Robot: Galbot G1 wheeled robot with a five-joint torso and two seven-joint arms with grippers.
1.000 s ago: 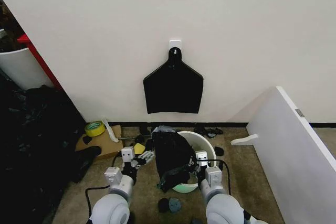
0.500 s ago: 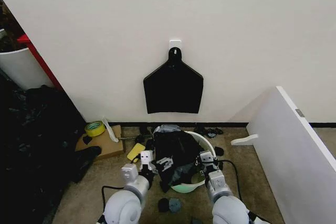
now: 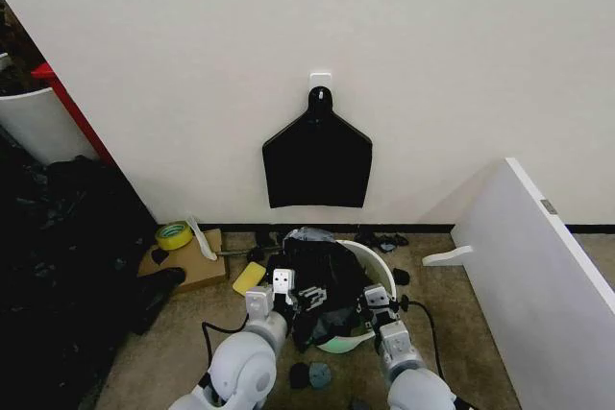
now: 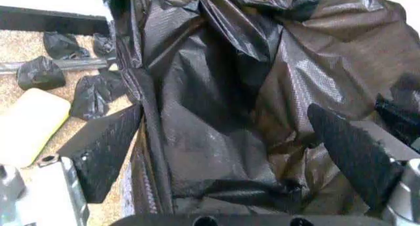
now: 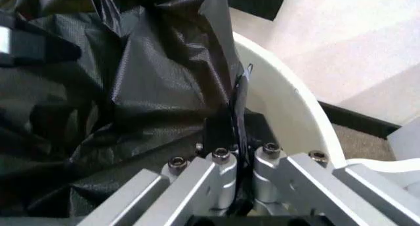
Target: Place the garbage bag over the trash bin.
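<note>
The garbage bag [image 3: 322,283] is a crinkly black heap lying over the left part of the trash bin [image 3: 377,266], a round white bucket on the carpet below the wall. My left gripper [image 3: 288,293] is at the bag's left side. In the left wrist view it [image 4: 226,154] stands open, its two black fingers wide apart with the bag's folds [image 4: 223,88] between them. At the bin's right rim, my right gripper [image 3: 377,300] is shut on the bag's edge [image 5: 231,108] just inside the white rim [image 5: 288,103].
A flat black fan-shaped bundle [image 3: 317,156] hangs on the wall above the bin. A white board [image 3: 538,276] leans at the right. A yellow tape roll [image 3: 174,234], cardboard [image 3: 192,261], a yellow pad [image 3: 249,277] and black scraps [image 3: 309,374] lie on the floor. Dark bags [image 3: 58,256] pile up left.
My left arm has swung right, from beside the yellow pad to the bag's left side. The bag has sunk and spread wider over the bin. The right gripper has kept its hold.
</note>
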